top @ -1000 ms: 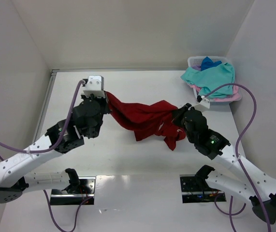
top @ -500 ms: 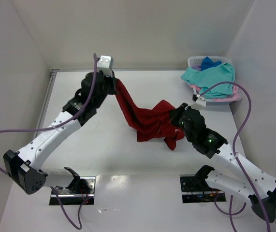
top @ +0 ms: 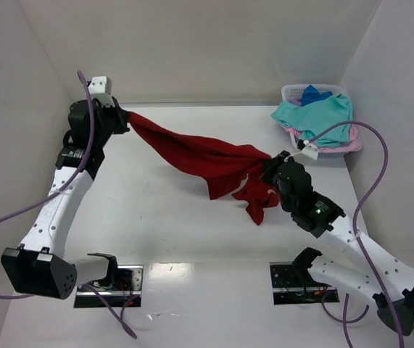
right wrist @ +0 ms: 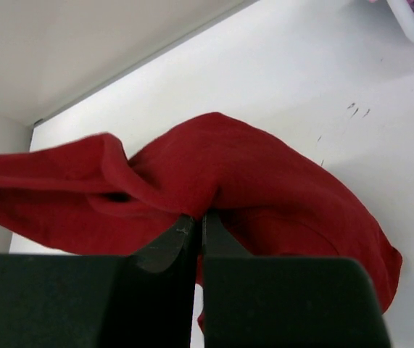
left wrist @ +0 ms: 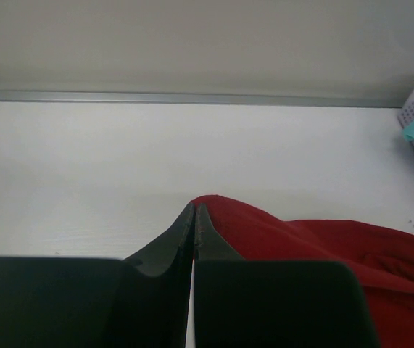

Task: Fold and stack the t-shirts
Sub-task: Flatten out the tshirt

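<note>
Left gripper [top: 122, 119]: ten o'clock on the table [top: 163, 225]; jaws pinched tight on one end of the dark red t-shirt [top: 196, 154]
Right gripper [top: 267, 168]: near three o'clock; clamped on the opposite, bunched end
Shirt: strung between both grips, sagging; a flap dangles below the right one
Others: teal t-shirt [top: 323, 112] heaped on the basket [top: 291, 91], one o'clock
Doing it well: spread the ends evenly until taut; lower flat before folding; avoid yanking cloth from either pinch

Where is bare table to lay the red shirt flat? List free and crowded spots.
Free: the table between the arm bases, near side of the dark red t-shirt; the strip between it and the back wall. Crowded: far right corner, basket and teal shirt; mid-table, where left gripper and right gripper stretch the t-shirt.
</note>
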Controlling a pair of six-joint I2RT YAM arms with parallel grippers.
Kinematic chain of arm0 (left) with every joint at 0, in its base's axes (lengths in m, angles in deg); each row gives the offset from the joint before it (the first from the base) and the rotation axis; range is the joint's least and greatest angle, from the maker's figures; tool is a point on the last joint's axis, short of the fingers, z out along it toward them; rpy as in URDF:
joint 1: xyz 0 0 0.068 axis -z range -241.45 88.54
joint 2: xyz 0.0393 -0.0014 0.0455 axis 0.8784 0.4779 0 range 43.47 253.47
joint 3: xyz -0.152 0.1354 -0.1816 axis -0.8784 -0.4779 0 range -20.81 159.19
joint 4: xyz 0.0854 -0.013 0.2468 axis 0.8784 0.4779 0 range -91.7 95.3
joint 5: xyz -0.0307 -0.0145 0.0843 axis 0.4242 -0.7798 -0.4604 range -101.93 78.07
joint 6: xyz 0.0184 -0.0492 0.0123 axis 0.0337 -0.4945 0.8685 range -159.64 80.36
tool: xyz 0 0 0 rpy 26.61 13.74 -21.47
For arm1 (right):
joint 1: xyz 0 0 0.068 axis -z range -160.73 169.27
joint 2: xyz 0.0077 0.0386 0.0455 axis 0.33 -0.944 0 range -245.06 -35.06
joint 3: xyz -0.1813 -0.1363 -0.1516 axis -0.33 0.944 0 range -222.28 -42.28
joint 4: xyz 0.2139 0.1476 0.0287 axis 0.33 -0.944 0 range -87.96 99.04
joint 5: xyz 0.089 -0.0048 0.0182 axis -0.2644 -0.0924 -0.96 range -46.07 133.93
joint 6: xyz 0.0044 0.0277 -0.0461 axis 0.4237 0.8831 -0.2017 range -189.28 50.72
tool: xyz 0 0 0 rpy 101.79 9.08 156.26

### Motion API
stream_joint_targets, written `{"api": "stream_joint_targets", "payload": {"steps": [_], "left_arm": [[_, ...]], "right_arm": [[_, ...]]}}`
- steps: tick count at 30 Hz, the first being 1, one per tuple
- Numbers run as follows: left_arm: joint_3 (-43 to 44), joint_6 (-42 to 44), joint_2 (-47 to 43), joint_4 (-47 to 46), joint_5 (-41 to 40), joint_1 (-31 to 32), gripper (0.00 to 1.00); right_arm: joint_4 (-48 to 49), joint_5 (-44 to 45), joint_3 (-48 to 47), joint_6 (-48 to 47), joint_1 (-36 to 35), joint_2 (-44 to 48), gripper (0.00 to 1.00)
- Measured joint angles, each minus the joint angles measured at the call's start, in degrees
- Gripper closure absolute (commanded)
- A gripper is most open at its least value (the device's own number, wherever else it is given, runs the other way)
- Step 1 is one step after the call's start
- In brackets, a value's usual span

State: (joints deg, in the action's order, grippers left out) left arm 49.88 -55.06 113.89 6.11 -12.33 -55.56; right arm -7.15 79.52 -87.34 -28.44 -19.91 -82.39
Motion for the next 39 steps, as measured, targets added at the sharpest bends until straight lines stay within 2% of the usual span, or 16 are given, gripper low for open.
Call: {"api": "stream_joint_targets", "payload": {"steps": [3, 4, 7, 10, 11, 12, 15, 23, 31, 39], "left_arm": [[0.0, 0.0, -1.2, 0.4, 2.3, -0.4, 1.00], [0.0, 0.0, -1.6, 0.5, 2.9, -0.5, 1.00], [0.0, 0.0, -2.4, 0.8, 4.3, -1.6, 1.00], [0.7, 0.0, -2.5, 1.5, 5.8, -2.5, 1.00], [1.0, 0.0, -2.5, 1.7, 6.2, -2.7, 1.00], [1.4, 0.0, -2.5, 2.0, 6.8, -2.8, 1.00], [2.6, 0.0, -2.5, 2.8, 8.8, -2.8, 1.00], [6.2, 0.4, -2.5, 6.5, 13.9, -2.8, 1.00], [9.0, 0.6, -2.4, 10.3, 16.2, -2.8, 1.00], [11.3, 0.6, -0.3, 12.0, 17.1, -2.8, 1.00]], "right_arm": [[0.6, -0.1, 0.0, -1.4, 0.0, 1.4, 0.91], [1.0, -0.5, -0.1, -2.0, 0.1, 1.7, 0.85], [2.9, -2.2, -0.1, -4.0, 0.1, 1.8, 0.76], [4.1, -5.3, -0.1, -5.0, 0.1, 1.4, 0.58], [4.7, -6.6, 0.0, -5.2, 0.1, 1.2, 0.38], [5.3, -7.9, 0.0, -5.3, 0.2, 0.9, 0.29], [5.9, -10.7, 0.1, -5.4, 0.2, 0.0, 0.17], [8.7, -19.1, 0.0, -7.1, 0.2, -4.2, 0.15], [15.7, -33.2, -2.3, -10.5, 0.2, -19.7, 0.10], [20.6, -37.8, -10.9, -18.3, -3.2, -28.9, 0.04]]}}
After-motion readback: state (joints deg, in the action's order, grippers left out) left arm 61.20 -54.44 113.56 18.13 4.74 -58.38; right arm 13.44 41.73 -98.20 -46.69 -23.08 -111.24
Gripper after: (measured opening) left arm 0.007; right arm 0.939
